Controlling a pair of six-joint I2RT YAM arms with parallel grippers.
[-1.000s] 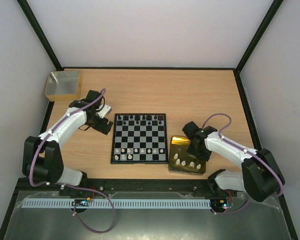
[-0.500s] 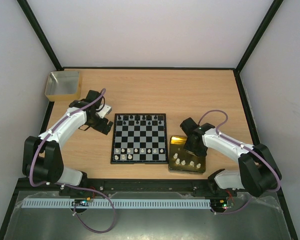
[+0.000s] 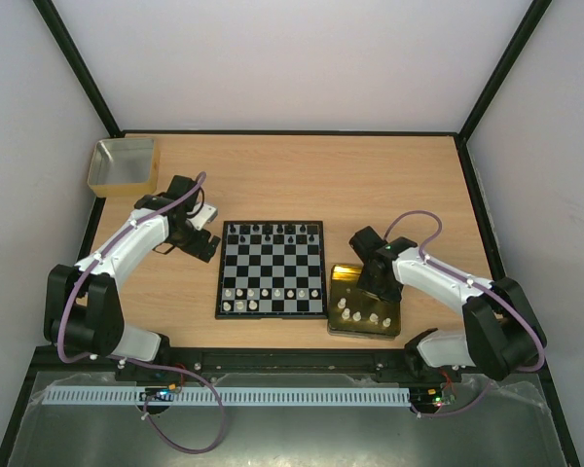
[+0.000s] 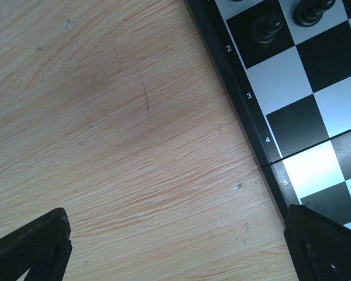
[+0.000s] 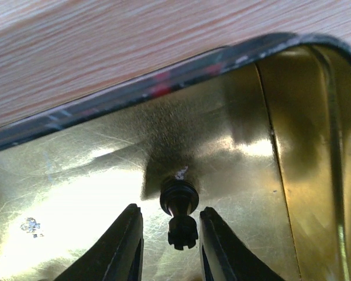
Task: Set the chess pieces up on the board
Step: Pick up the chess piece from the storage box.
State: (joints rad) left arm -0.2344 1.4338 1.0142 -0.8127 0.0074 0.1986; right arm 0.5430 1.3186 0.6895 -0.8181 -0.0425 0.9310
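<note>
From above, the right arm's wrist covers the far end of the gold tray (image 3: 343, 284). I only get the right fingers (image 5: 126, 246) from their own camera. They stand a little spread, one on either side of a black piece (image 5: 178, 212) on the tray floor. A thin gap shows on each side and nothing is pinched. Whether that piece stands or lies I cannot tell from this angle.

Five white pieces (image 3: 365, 317) sit at the tray's near end, too small to name.

The left fingers (image 4: 32, 249) are spread wide over bare bench (image 4: 134, 117). Only their dark tips show at the bottom corners, and one tip hides a stretch of the border of the board (image 4: 251, 140).

The board lies mid-bench between the arms, with black pieces (image 3: 273, 232) along its far side and white ones (image 3: 273, 292) along its near side. The tray is just beside its near right corner. A yellowish box (image 3: 125, 163) sits at the far left corner.
</note>
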